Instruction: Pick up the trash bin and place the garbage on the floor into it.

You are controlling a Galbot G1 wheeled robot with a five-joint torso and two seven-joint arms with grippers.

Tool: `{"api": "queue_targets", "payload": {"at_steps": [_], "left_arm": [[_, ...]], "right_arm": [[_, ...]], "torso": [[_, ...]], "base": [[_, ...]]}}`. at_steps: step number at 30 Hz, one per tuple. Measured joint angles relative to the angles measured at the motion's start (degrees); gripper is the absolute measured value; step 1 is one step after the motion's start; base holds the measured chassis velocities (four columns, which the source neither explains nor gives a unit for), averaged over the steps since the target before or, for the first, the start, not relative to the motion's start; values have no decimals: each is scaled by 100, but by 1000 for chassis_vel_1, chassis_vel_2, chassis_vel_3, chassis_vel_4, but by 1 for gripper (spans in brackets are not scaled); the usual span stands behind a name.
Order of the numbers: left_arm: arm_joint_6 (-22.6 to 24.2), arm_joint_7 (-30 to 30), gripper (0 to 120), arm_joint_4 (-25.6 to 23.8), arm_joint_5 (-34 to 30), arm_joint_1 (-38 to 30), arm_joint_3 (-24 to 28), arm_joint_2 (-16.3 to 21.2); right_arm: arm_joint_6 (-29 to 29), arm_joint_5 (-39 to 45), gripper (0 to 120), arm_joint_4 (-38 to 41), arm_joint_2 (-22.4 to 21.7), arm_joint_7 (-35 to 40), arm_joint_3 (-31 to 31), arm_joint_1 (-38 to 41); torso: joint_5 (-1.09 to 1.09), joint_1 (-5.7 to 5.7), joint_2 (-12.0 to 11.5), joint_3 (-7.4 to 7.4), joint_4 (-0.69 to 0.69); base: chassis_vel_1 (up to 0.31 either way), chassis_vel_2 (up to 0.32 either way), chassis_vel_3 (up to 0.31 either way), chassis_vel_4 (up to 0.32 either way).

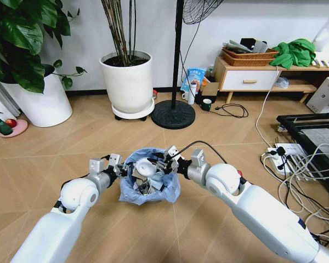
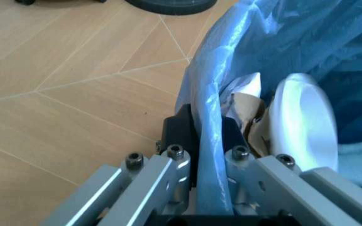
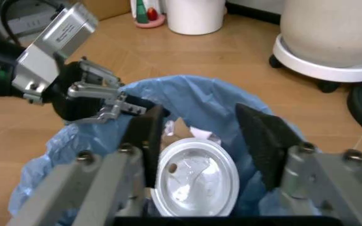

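While left end effector (image 2: 209, 141) pinches trash bin (image 1: 148, 183) rim, right end effector (image 3: 209, 136) gapes wide over white disc (image 3: 193, 181); no legible writing.

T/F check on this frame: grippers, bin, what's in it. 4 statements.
1. The left gripper is clamped on the bin rim. True.
2. The right gripper is shut on a red wrapper. False: it is open above the bin, over a white disc.
3. The bin has a blue bag as a liner. True.
4. The bin is empty. False: it holds the disc and paper scraps.
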Motion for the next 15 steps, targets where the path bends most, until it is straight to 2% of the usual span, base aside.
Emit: {"api": "queue_targets", "payload": {"at_steps": [3, 7, 9, 10, 13, 15], "left_arm": [[-7, 1, 2, -12, 0, 17, -25, 3], [-9, 2, 2, -27, 2, 43, -49, 10], [-13, 5, 2, -51, 7, 73, -81, 14], [-13, 5, 2, -51, 7, 73, -81, 14], [-25, 9, 2, -72, 24, 105, -109, 8], [-26, 10, 2, -87, 24, 112, -115, 8]], "right_arm": [[4, 34, 61, 51, 27, 132, 210, -55], [39, 20, 71, 106, -1, 297, 475, -112], [126, -69, 83, 151, -165, 442, 757, -197], [126, -69, 83, 151, -165, 442, 757, -197], [198, -82, 95, 26, -287, 847, 1085, -313], [203, -104, 99, -41, -294, 909, 1193, -354]], "torso": [[0, 0, 0, 0, 0], [0, 0, 0, 0, 1], [1, 0, 0, 0, 0], [1, 0, 0, 0, 0], [0, 0, 0, 0, 0], [1, 0, 0, 0, 0]], "base": [[0, 0, 0, 0], [0, 0, 0, 0], [0, 0, 0, 0], [0, 0, 0, 0], [0, 0, 0, 0], [0, 0, 0, 0]]}}
